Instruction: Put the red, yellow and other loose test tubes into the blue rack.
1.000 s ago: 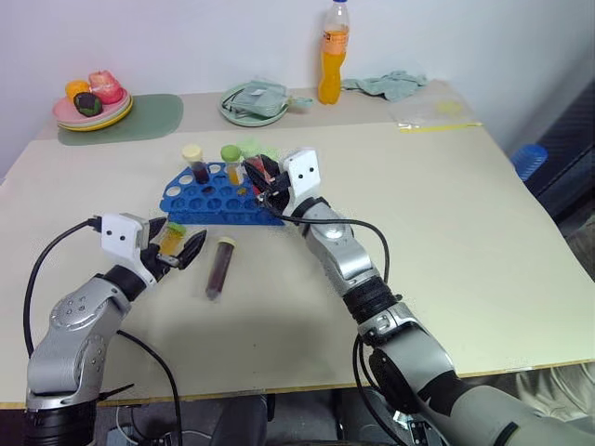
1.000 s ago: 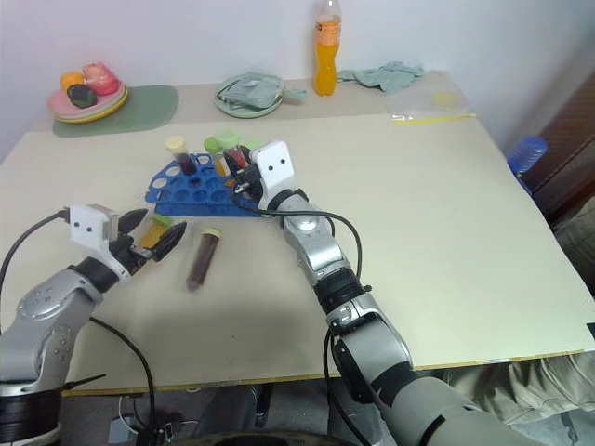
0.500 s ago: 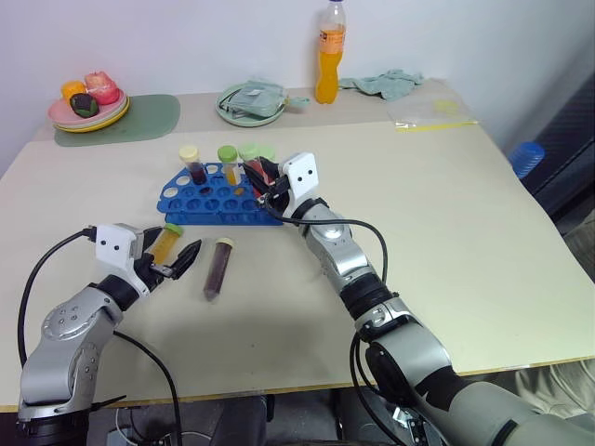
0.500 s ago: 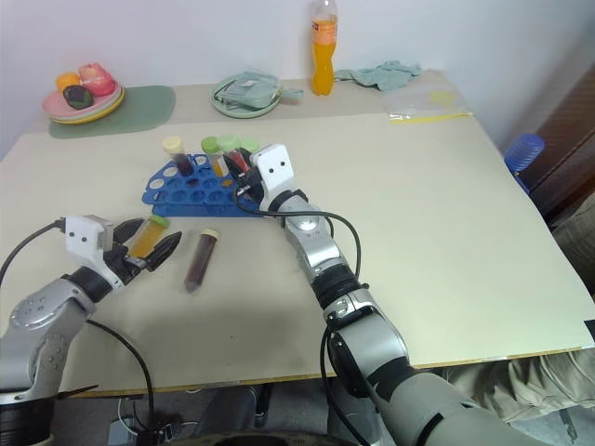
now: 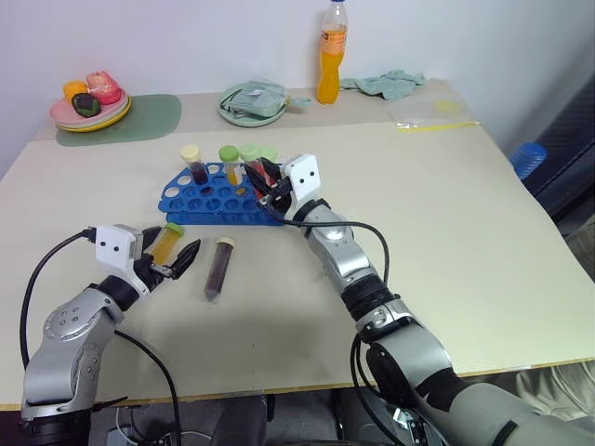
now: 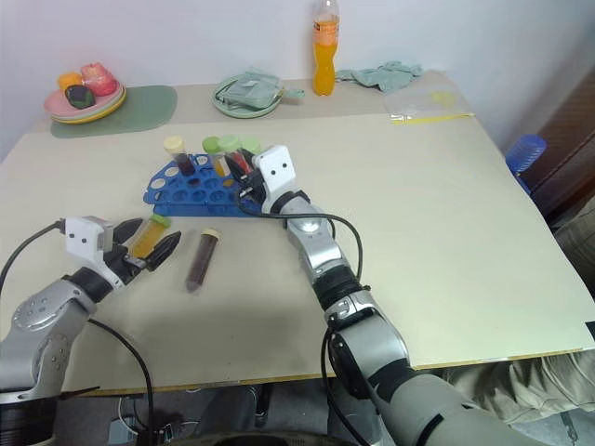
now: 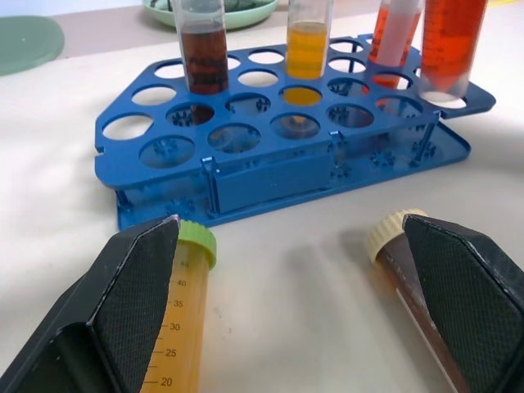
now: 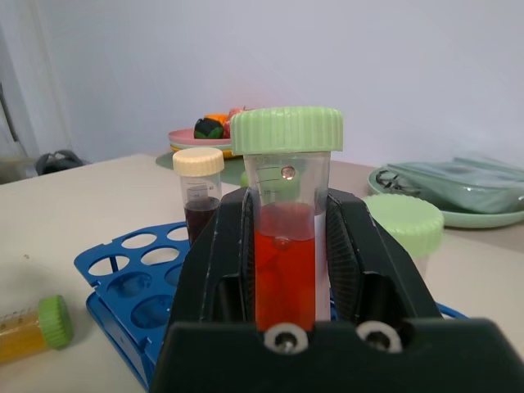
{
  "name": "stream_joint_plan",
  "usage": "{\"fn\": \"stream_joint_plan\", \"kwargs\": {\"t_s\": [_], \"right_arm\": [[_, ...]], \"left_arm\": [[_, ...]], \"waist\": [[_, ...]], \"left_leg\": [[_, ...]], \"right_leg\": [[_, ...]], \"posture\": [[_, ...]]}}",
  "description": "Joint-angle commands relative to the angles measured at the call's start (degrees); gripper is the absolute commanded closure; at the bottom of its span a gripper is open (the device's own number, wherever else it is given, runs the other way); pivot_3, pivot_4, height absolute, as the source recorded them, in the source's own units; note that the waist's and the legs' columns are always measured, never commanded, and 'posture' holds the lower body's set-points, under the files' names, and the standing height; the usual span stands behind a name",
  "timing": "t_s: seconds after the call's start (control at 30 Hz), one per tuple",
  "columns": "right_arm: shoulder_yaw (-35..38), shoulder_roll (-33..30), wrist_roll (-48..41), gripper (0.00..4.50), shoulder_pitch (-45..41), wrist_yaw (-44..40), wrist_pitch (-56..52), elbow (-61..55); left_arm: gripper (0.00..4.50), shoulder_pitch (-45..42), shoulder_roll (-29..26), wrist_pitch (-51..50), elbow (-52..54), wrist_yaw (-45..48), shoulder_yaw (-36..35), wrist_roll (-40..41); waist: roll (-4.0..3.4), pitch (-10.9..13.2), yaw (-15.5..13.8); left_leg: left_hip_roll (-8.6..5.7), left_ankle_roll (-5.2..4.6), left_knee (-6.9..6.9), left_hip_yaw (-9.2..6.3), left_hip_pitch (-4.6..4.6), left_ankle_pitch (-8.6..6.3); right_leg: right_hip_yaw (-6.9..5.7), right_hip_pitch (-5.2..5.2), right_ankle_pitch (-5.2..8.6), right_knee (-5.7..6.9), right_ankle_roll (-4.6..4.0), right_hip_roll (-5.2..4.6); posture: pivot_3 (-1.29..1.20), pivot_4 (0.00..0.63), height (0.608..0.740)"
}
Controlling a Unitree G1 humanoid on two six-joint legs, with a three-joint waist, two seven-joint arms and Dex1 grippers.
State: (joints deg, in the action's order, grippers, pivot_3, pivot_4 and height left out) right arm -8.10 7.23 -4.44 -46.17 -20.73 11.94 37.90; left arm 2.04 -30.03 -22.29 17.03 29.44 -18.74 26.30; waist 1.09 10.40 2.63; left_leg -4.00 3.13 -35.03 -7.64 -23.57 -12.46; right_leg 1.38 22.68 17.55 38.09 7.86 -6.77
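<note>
Clamping a green-capped clear plastic tube of red liquid (image 8: 283, 246), right gripper (image 5: 270, 186) jaws narrow, over the bright blue holed plastic rack (image 5: 209, 197) mid-tabletop (image 5: 446, 223). Best to keep the tube upright, centre it over a free hole, lower straight. Left gripper (image 5: 169, 257) jaws wide around yellow-liquid tube (image 5: 166, 243); dark-liquid tube (image 5: 219, 268) beside.
</note>
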Motion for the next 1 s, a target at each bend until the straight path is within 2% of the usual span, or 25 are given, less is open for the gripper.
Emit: {"fn": "stream_joint_plan", "kwargs": {"t_s": [0.03,0.3,0.4,0.53,0.7,0.77,0.87,1.0], "right_arm": [[0.0,0.5,0.1,3.75,0.9,-0.5,-0.4,-2.1],[0.2,1.1,0.8,3.75,0.6,0.8,0.0,-1.0],[1.2,1.5,-2.0,2.36,0.9,-1.9,-0.9,-2.5],[1.7,1.0,-2.0,0.34,1.1,-0.5,0.0,-7.3],[2.4,-1.9,-3.4,0.34,3.2,-2.0,-4.9,-18.4],[1.8,-5.3,-3.8,0.34,5.3,-4.3,-9.0,-25.3],[-0.3,-13.8,-5.7,0.34,10.0,-11.8,-18.5,-37.3],[-2.4,-24.9,-9.0,0.34,15.7,-20.4,-28.1,-50.0]], "left_arm": [[0.0,-0.9,0.0,-0.6,2.8,-0.7,0.3,0.4],[0.0,-0.5,-0.1,-0.8,3.0,0.0,0.5,0.6],[0.0,-0.7,-0.2,-0.9,2.4,0.1,0.2,0.7],[0.0,-1.8,-0.6,-3.2,2.7,-1.2,-0.7,1.6],[0.0,-4.4,-3.2,-11.2,4.7,-4.0,-1.6,3.2],[0.0,-6.9,-5.5,-16.5,4.8,-6.0,-3.2,4.1],[0.0,-14.0,-13.2,-32.2,2.4,-7.8,-2.2,5.2],[0.0,-24.6,-24.9,-51.0,-6.2,-3.8,7.3,4.9]], "waist": [[-0.02,0.0,0.0],[-0.01,0.0,0.0],[-0.02,0.0,0.0],[-0.02,0.0,0.0],[-0.02,0.0,-0.1],[-0.01,0.0,-0.2],[0.02,0.0,-0.6],[-0.05,0.0,0.1]], "left_leg": [[0.0,0.0,0.0,0.01,0.0,0.0],[0.0,0.0,0.0,0.01,0.0,0.0],[0.0,0.0,0.0,0.01,0.0,0.0],[0.0,0.0,0.01,0.0,0.0,0.0],[0.0,0.0,0.0,-0.01,0.0,0.0],[-0.01,0.0,-0.01,-0.02,0.0,0.0],[-0.03,-0.01,-0.05,-0.08,-0.01,-0.01],[-0.06,-0.05,-0.01,-0.04,0.03,-0.02]], "right_leg": [[0.0,0.0,0.0,0.0,0.0,0.0],[0.0,0.0,0.0,0.0,0.0,0.0],[0.0,0.0,0.0,0.0,0.0,0.0],[0.0,0.01,0.0,0.0,0.0,0.0],[0.0,0.0,0.0,0.01,0.0,0.0],[0.0,0.0,0.0,0.01,0.0,0.0],[-0.04,-0.01,0.0,-0.01,0.01,0.0],[-0.05,-0.1,0.02,0.0,0.03,0.0]], "posture": [[0.0,0.15,0.74],[0.0,0.15,0.74],[0.0,0.15,0.74],[0.0,0.15,0.74],[0.0,0.15,0.74],[0.0,0.15,0.74],[0.0,0.15,0.74],[0.0,0.15,0.74]]}}
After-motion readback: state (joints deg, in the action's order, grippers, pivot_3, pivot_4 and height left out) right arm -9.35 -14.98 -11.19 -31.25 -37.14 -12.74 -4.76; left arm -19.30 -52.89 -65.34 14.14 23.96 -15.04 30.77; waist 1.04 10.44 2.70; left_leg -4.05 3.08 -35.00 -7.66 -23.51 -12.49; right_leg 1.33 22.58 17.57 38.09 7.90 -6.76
